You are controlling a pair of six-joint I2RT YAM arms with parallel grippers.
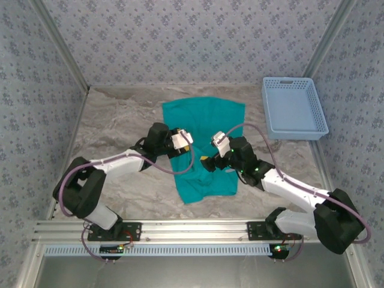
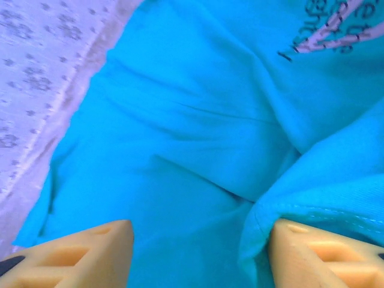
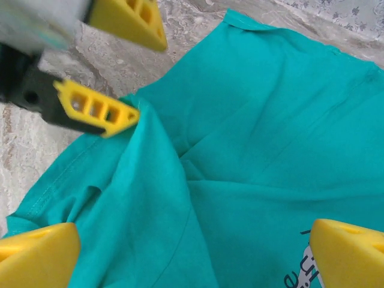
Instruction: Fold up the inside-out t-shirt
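T-shirt: plain teal-green, dark lettering. Counter: grey marbled. Basket: light blue. Walls: lavender, small floral print. Right tool: yellow fingers. Arms: white and black.

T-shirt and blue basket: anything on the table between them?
Nothing. In the top view, only a bare strip of marble table separates the t-shirt's far right corner from the basket's left wall; the two don't touch.
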